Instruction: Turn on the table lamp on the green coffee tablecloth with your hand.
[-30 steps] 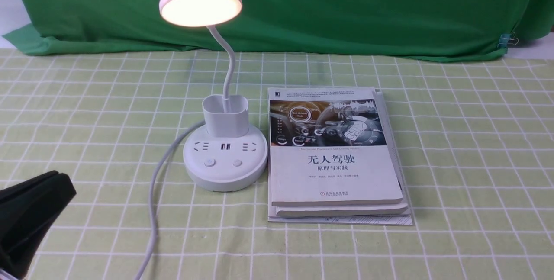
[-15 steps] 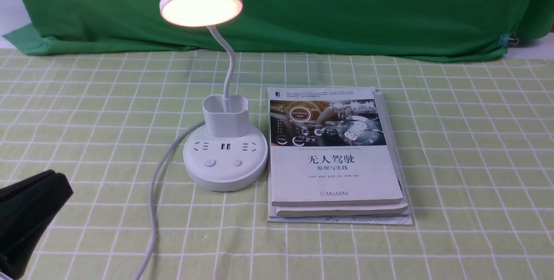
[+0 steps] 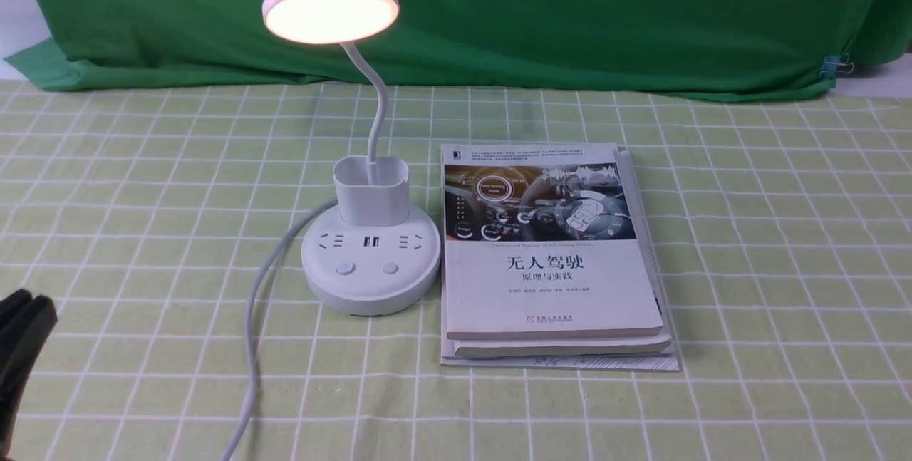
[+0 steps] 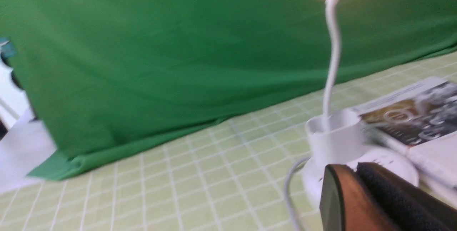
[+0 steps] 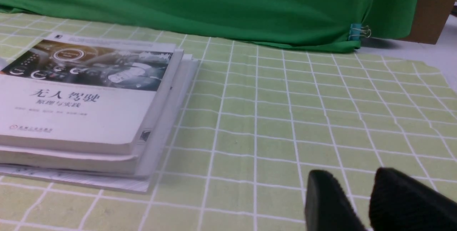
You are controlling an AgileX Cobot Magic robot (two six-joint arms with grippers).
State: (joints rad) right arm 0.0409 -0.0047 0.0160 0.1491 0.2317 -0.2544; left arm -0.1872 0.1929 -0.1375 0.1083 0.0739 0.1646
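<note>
The white table lamp (image 3: 370, 261) stands on the green coffee tablecloth (image 3: 748, 233), left of centre. Its round disc head (image 3: 330, 8) glows warm white. Two buttons (image 3: 345, 268) sit on the front of the round base. The white cord (image 3: 253, 333) runs off to the near left. My left gripper (image 3: 25, 308), black, is at the far left edge, well apart from the lamp, with its jaws pressed together and empty. In the left wrist view the shut gripper (image 4: 351, 168) is seen in front of the lamp (image 4: 334, 136). My right gripper (image 5: 351, 174) hovers low over the cloth, its fingers slightly apart and empty.
A stack of books (image 3: 548, 254) lies right beside the lamp base; it also shows in the right wrist view (image 5: 85, 91). A plain dark green cloth (image 3: 570, 19) hangs along the back. A clip (image 3: 835, 65) holds it at the back right.
My left gripper has drawn back to the left and lower, away from the lamp. The lamp stays lit in all frames.
</note>
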